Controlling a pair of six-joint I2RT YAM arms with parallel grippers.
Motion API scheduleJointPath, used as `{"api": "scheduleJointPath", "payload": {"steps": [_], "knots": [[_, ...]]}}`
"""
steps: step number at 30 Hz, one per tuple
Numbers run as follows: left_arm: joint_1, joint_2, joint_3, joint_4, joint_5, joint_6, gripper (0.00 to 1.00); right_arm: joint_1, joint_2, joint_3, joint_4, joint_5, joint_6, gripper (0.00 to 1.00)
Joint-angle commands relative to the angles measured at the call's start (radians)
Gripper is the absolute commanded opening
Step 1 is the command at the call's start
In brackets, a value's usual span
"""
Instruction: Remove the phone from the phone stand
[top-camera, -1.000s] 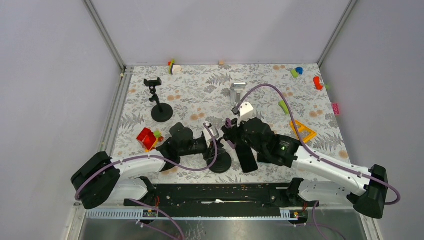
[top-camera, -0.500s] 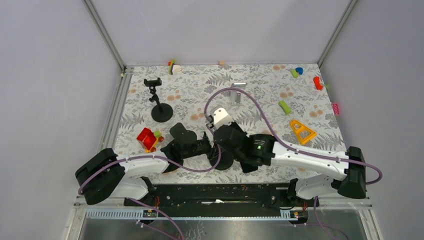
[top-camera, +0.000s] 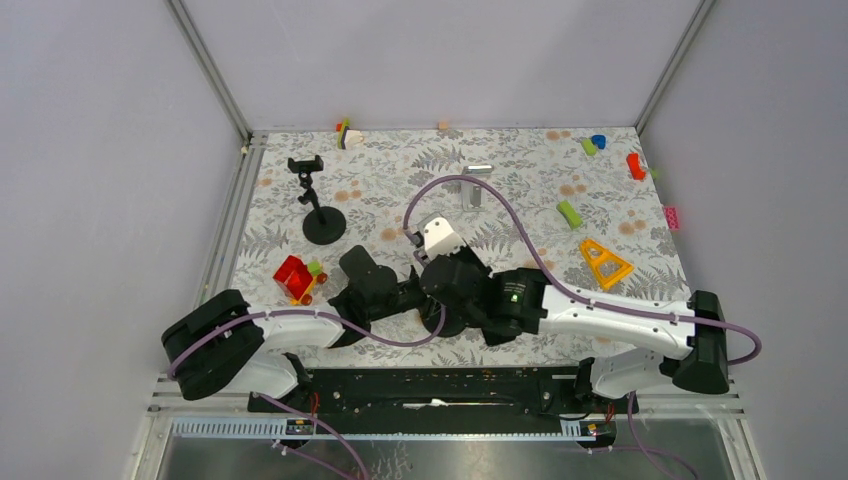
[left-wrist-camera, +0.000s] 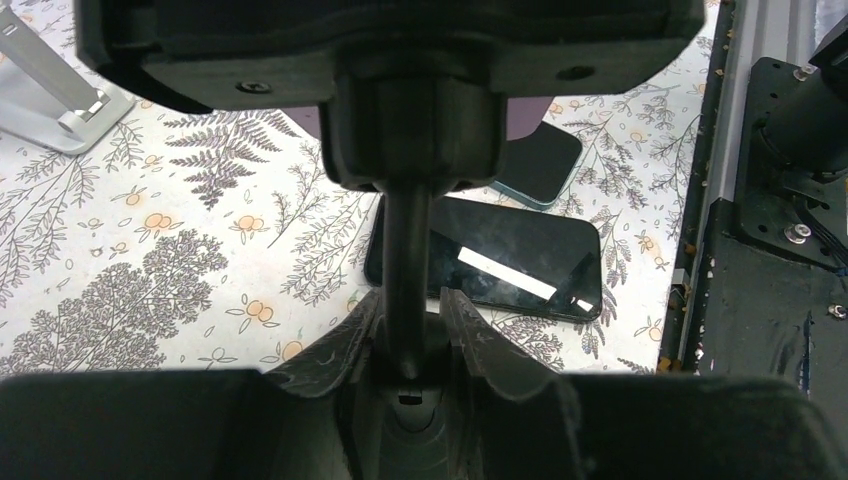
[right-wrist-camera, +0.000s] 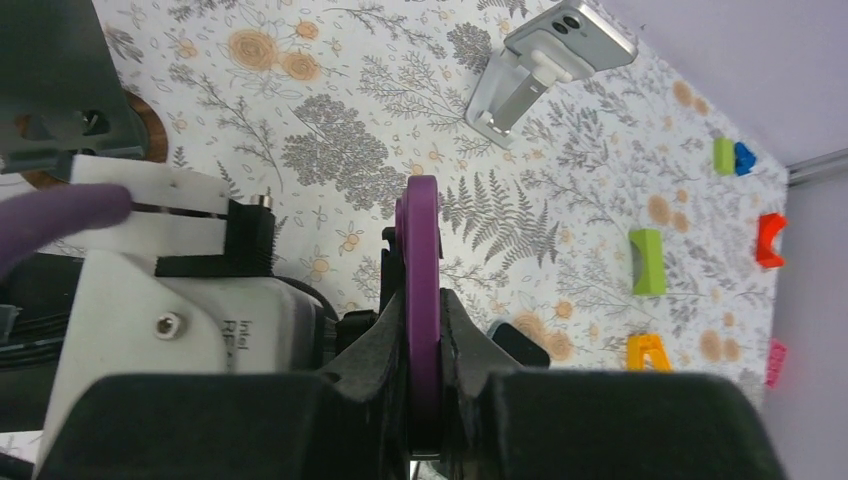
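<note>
Close to the near edge of the table (top-camera: 400, 180), the left gripper (left-wrist-camera: 408, 320) clenches the black pole of the phone stand (left-wrist-camera: 405, 250) well above its base. The right gripper (right-wrist-camera: 422, 310) is clamped on the thin edge of the purple phone (right-wrist-camera: 422, 240), up at the stand's cradle. A black phone (left-wrist-camera: 500, 262) lies flat just right of the base, crowding that side. Open patterned table runs toward the far side, up to the silver stand (top-camera: 476, 182).

Your right gripper turns, keeping the purple phone (right-wrist-camera: 422, 260) in its jaws close over the black stand (left-wrist-camera: 405, 270); your left arm (top-camera: 300, 325) shifts its elbow slightly right.
</note>
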Motion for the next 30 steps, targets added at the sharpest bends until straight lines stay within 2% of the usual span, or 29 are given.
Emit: {"api": "scheduleJointPath", "payload": {"steps": [1,16,28,30], "knots": [[-0.042,0.061,-0.036,-0.057,0.078,-0.044,0.00,0.020,-0.103,-0.021,0.312,-0.110,0.172,0.00],[-0.051,0.092,-0.040,-0.025,0.097,-0.057,0.00,-0.025,-0.241,-0.190,0.491,-0.280,0.381,0.00],[-0.065,0.138,-0.022,-0.007,0.101,-0.066,0.00,-0.024,-0.187,-0.129,0.490,-0.344,0.389,0.00],[-0.066,0.140,-0.024,-0.003,0.100,-0.068,0.00,-0.019,-0.173,-0.112,0.441,-0.337,0.395,0.00]]}}
